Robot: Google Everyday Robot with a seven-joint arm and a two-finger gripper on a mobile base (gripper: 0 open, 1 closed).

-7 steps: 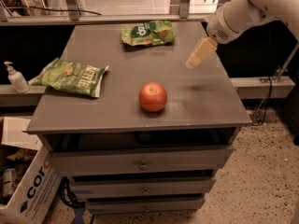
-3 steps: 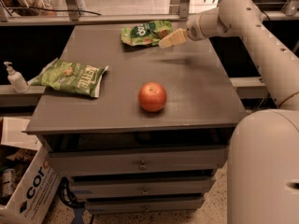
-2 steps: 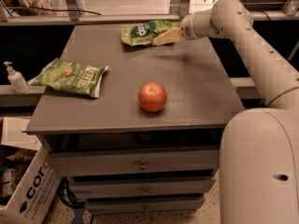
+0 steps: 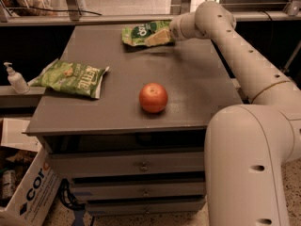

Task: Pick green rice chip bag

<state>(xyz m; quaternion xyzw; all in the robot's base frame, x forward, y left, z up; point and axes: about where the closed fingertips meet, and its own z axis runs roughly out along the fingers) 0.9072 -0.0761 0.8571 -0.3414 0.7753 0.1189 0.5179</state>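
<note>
Where green rice chip bag [image 4: 137, 32] lies — end effector [image 4: 158, 37] over 1 end.

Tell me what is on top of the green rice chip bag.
The gripper is over the right end of the green rice chip bag. Its left part with the dark logo shows; the part beneath the gripper is covered, and contact cannot be told.
</note>
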